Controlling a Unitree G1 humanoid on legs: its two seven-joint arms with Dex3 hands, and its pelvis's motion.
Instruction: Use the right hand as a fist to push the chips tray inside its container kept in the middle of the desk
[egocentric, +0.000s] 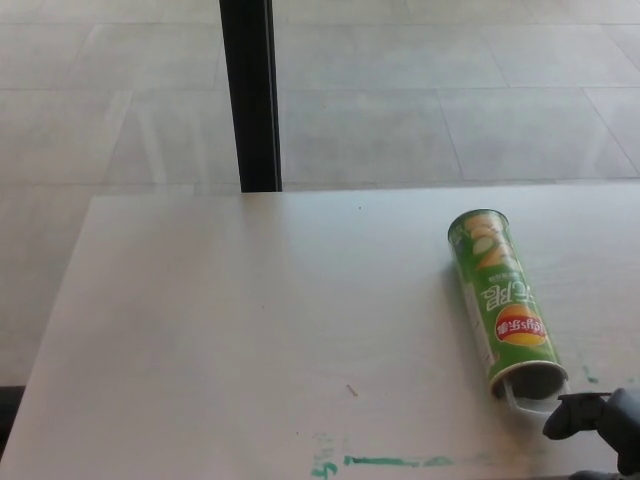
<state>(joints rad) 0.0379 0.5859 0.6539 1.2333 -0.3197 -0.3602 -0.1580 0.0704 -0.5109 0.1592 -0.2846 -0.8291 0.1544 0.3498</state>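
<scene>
One desk (250, 330). One can (503, 300), green, lying on its side. One clear tray (530, 403), only a short end showing at the can's mouth. One robot hand (600, 420), black, at the lower right corner; the other hand not in view. One black post (250, 95) behind the desk. Green marks (390, 461) on the desk: one long streak near the front edge, plus a few small smudges by the can, too faint to count exactly.
</scene>
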